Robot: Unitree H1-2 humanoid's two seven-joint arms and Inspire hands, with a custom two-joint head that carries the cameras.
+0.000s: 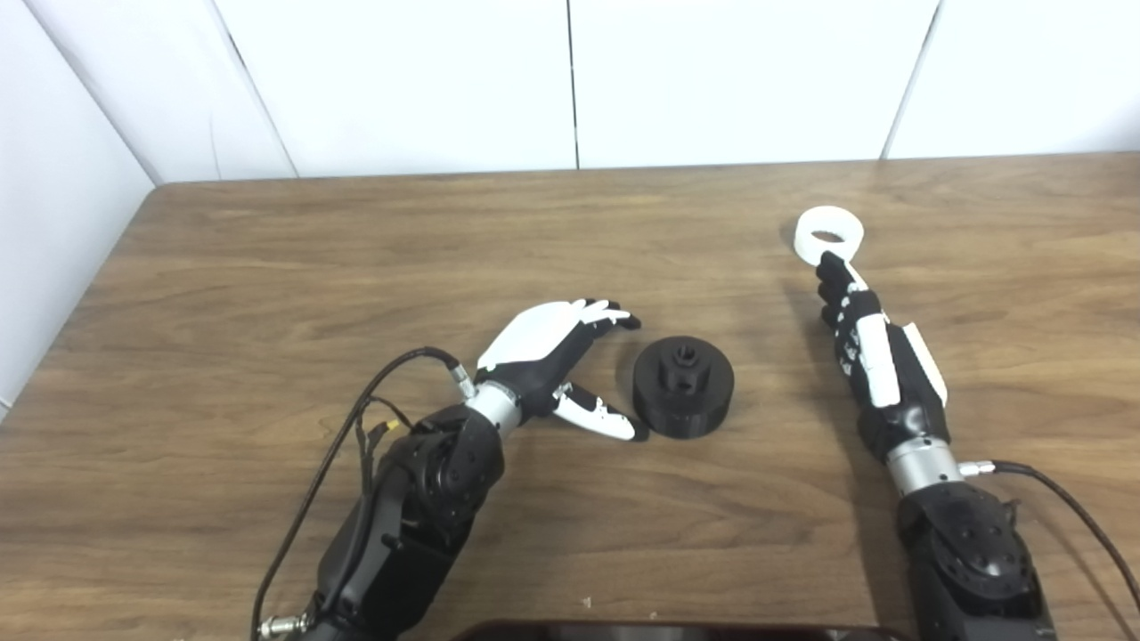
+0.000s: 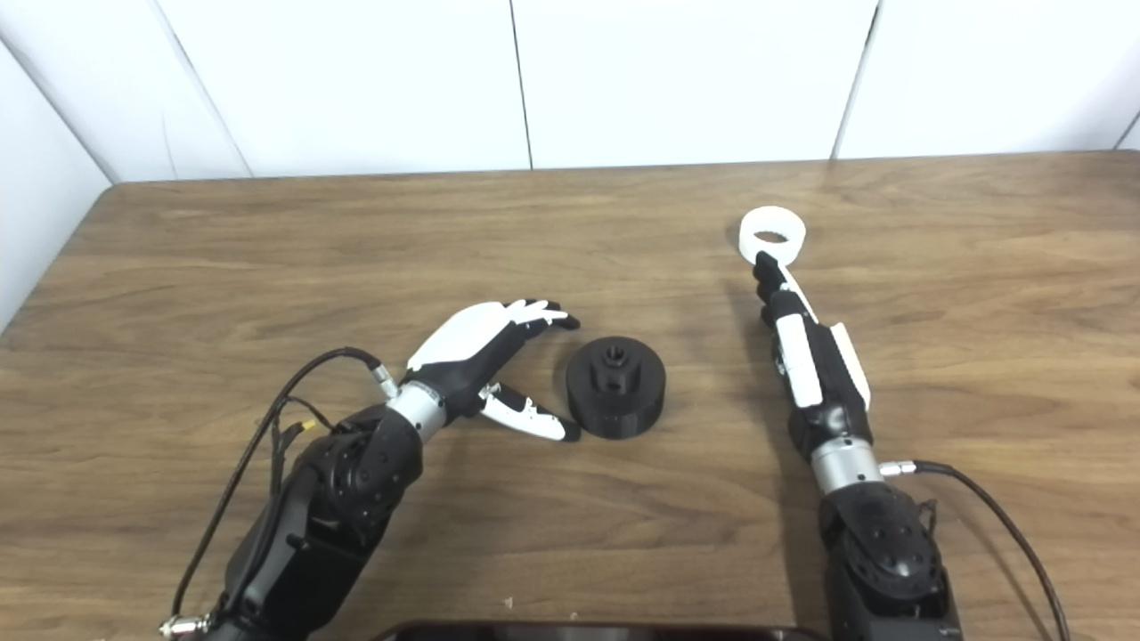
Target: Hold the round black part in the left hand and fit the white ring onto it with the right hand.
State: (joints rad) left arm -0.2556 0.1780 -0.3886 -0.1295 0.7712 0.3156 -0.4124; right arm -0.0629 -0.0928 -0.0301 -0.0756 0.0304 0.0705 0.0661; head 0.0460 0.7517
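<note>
The round black part (image 1: 683, 387) stands on the wooden table (image 1: 267, 294) near the middle, with a small hub on top. My left hand (image 1: 557, 361) lies just left of it, open, fingers above and thumb below, the thumb tip close to the part's side. The white ring (image 1: 829, 236) lies flat on the table at the right. My right hand (image 1: 868, 347) is stretched out straight toward it, fingers extended, fingertips at the ring's near edge. It holds nothing. The same scene shows in the right eye view: part (image 2: 616, 387), ring (image 2: 772, 236).
White wall panels (image 1: 570, 80) stand behind the table's far edge. A dark object (image 1: 677, 632) shows at the bottom edge of the picture. Cables (image 1: 329, 463) run from the left forearm, and one (image 1: 1069, 507) from the right wrist.
</note>
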